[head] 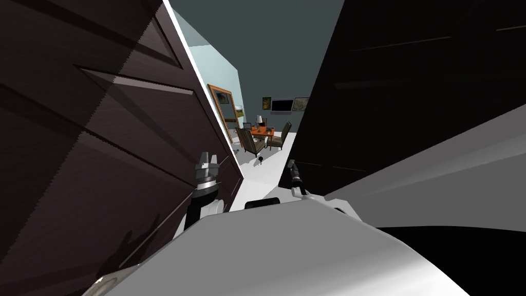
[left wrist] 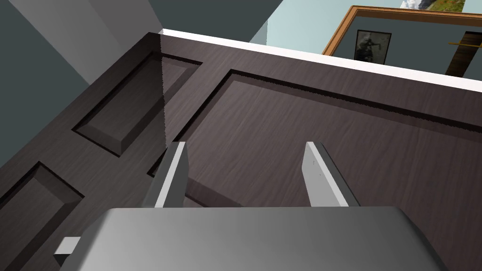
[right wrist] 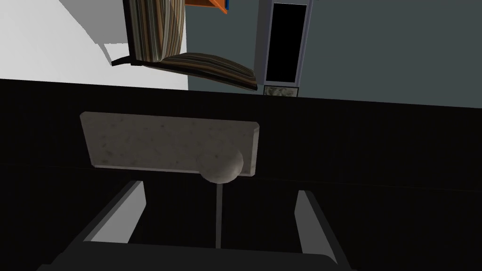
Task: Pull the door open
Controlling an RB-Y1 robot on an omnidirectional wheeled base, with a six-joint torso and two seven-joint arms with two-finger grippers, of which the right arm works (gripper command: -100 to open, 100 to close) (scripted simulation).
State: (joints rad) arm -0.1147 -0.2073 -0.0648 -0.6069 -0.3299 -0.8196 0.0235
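At nine o'clock in the head view stands a dark brown door (head: 102, 128), wood-grained, with sunken rectangular panels. The left gripper (head: 209, 158) hangs close to its face at about seven o'clock, fingers spread with nothing between them. At twelve o'clock, through the gap, striped chairs (head: 252, 141) stand on a white floor (head: 267, 172). At two o'clock is the flat, dull black door (head: 385, 103). The right gripper (right wrist: 220, 188), fingers spread, sits just short of its round, speckled grey knob (right wrist: 220, 165) on an oblong plate (right wrist: 155, 141).

The white floor (head: 267, 173) bears an orange table (head: 263, 132); striped chairs (head: 251, 142) stand just beside it.
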